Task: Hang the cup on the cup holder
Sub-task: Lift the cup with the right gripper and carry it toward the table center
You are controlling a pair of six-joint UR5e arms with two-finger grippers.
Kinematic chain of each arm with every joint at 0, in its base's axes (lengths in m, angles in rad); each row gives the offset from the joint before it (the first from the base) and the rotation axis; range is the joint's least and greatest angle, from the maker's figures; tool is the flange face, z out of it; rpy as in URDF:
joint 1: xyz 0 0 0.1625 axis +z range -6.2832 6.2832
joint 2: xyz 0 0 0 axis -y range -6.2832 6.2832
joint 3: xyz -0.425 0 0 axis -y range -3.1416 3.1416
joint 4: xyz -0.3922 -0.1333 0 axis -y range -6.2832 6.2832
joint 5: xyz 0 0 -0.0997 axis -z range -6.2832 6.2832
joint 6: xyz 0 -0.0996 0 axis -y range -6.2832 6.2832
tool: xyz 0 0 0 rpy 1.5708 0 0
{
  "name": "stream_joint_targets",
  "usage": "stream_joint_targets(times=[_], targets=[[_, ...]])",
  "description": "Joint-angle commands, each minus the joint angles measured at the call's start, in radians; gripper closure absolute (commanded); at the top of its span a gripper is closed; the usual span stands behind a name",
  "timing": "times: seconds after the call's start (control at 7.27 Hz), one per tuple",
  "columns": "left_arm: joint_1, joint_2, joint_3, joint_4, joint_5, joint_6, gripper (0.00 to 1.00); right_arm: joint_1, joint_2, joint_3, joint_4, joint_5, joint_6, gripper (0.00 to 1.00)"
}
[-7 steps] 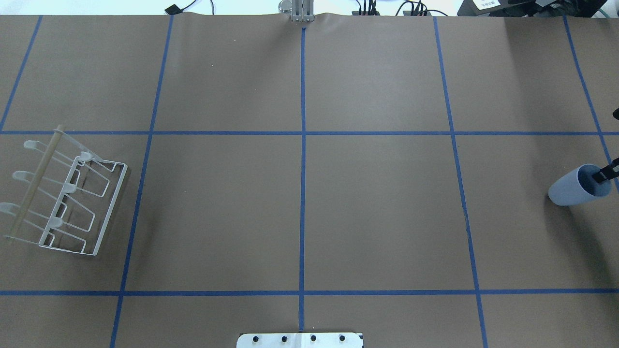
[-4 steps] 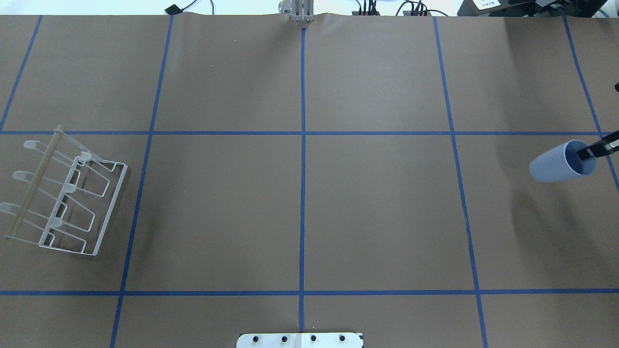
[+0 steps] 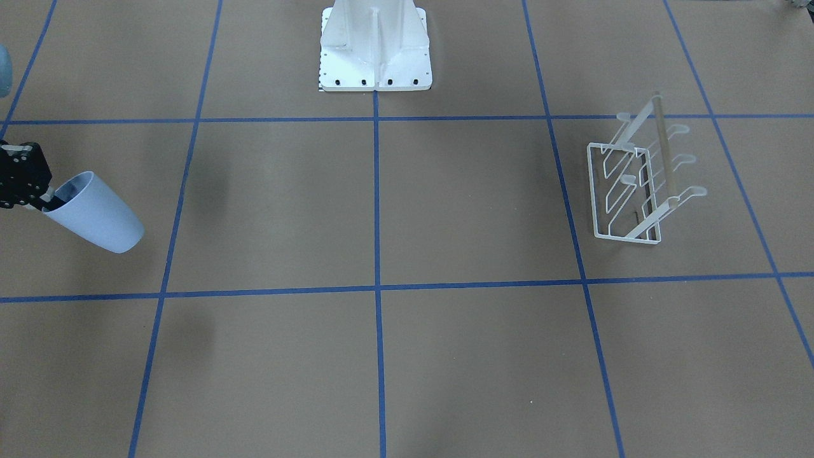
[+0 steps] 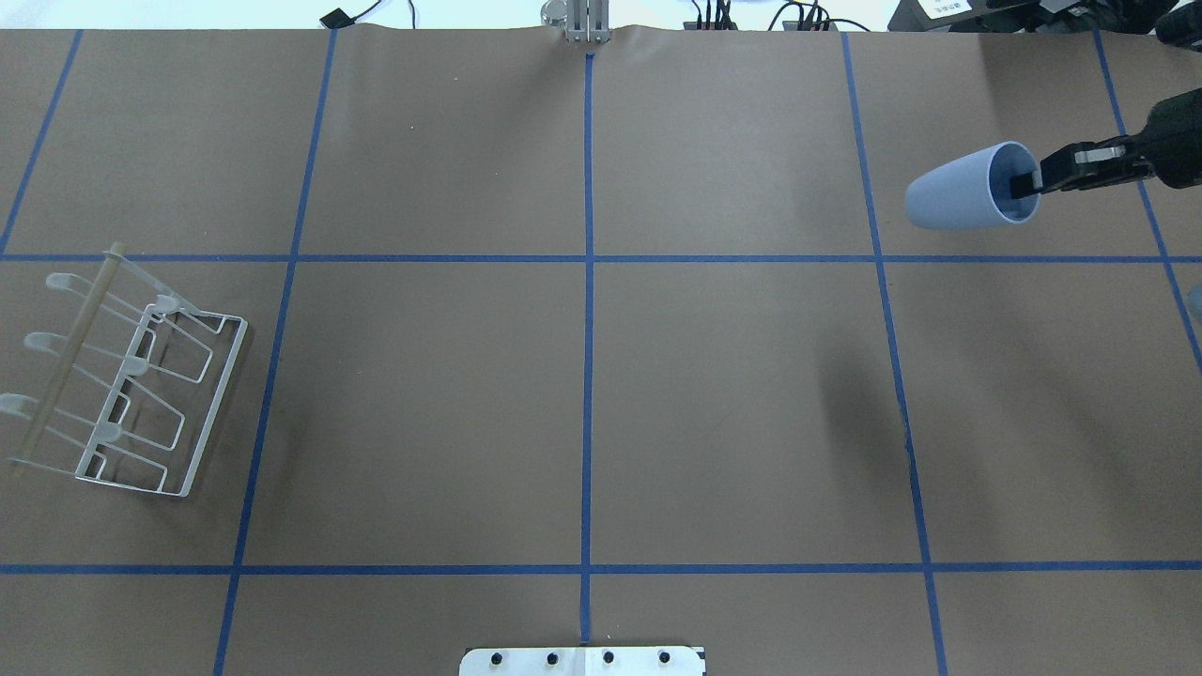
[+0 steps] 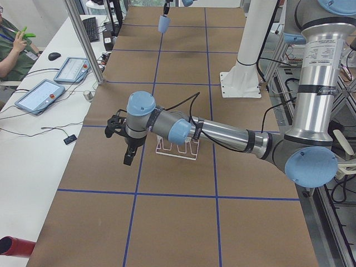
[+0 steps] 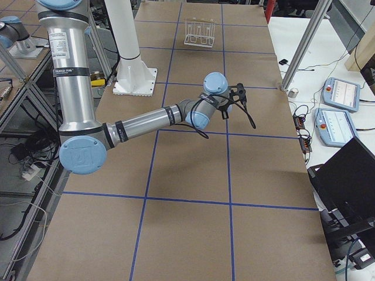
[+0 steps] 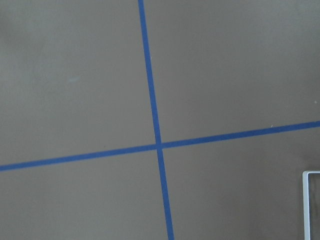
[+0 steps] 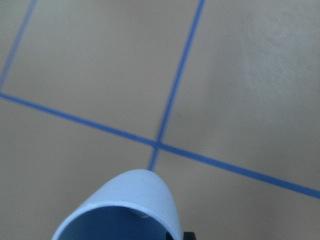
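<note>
The pale blue-grey cup (image 4: 967,188) hangs in the air on its side at the far right, mouth toward my right gripper (image 4: 1028,178). That gripper is shut on the cup's rim, with one finger inside the mouth. The cup also shows in the front view (image 3: 95,213) and in the right wrist view (image 8: 130,210). The white wire cup holder (image 4: 131,385) with its wooden rod stands at the far left, with nothing hung on it. My left gripper (image 5: 127,151) hovers beside the holder (image 5: 178,149); I cannot tell whether it is open or shut.
The white robot pedestal (image 3: 375,51) stands at the table's near middle edge. Blue tape lines divide the brown table cover (image 4: 582,376). Tablets (image 5: 39,94) and an operator are on the side bench beyond the table.
My right gripper has lifted the cup and carried it away from the robot and toward the table's middle. The cup holder has not moved.
</note>
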Motion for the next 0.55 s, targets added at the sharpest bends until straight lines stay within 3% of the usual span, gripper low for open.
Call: stream_joint_targets(times=[0.0,0.41], targets=[[0.128,-0.064,0.020,-0.320,0.001,-0.384,0.02,-0.060,0.037,0.005,0.247,-0.063,0.334,1.00],[0.257,-0.074,0.034,-0.789,0.003,-0.905,0.02,-0.192,0.037,0.003,0.664,-0.210,0.758,1.00]])
